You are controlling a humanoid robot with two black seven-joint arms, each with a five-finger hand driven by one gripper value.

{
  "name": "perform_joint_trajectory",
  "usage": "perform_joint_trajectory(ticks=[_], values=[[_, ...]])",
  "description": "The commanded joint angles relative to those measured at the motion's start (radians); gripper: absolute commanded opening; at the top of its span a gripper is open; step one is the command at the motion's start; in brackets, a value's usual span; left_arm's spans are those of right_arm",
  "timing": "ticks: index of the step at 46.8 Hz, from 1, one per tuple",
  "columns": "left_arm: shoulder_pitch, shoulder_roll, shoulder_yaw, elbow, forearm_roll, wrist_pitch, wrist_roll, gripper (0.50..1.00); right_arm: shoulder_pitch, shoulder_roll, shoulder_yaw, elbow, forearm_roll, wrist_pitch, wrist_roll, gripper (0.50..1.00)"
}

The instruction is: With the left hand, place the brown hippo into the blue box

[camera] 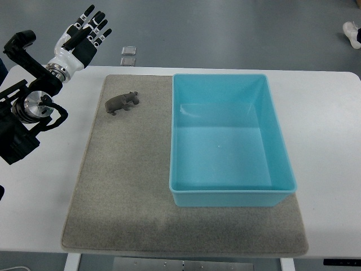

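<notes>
A small brown hippo (122, 102) stands on the grey mat (124, 186) near its far left corner. The blue box (228, 138) sits on the mat to the right of the hippo, open and with nothing inside. My left hand (86, 33) is raised at the far left, beyond the table's far edge, with fingers spread and holding nothing. It is well apart from the hippo, up and to its left. The right arm is out of view.
The white table (327, 124) carries the mat. Two small metal squares (128, 55) lie on the floor beyond the table's far edge. A person's shoe (352, 33) shows at the top right corner.
</notes>
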Motion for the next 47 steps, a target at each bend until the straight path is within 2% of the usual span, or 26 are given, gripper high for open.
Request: perform_joint_trajectory(ticks=[1, 47], values=[[-0.001, -0.001, 0.000, -0.001, 0.000, 0.000, 0.000, 1.000, 0.000, 0.000, 0.000, 0.000, 0.000, 0.000, 0.000, 0.936], [0.010, -0.001, -0.005, 0.001, -0.001, 0.016, 0.003, 0.999, 0.000, 0.000, 0.000, 0.000, 0.000, 0.000, 0.000, 0.936]])
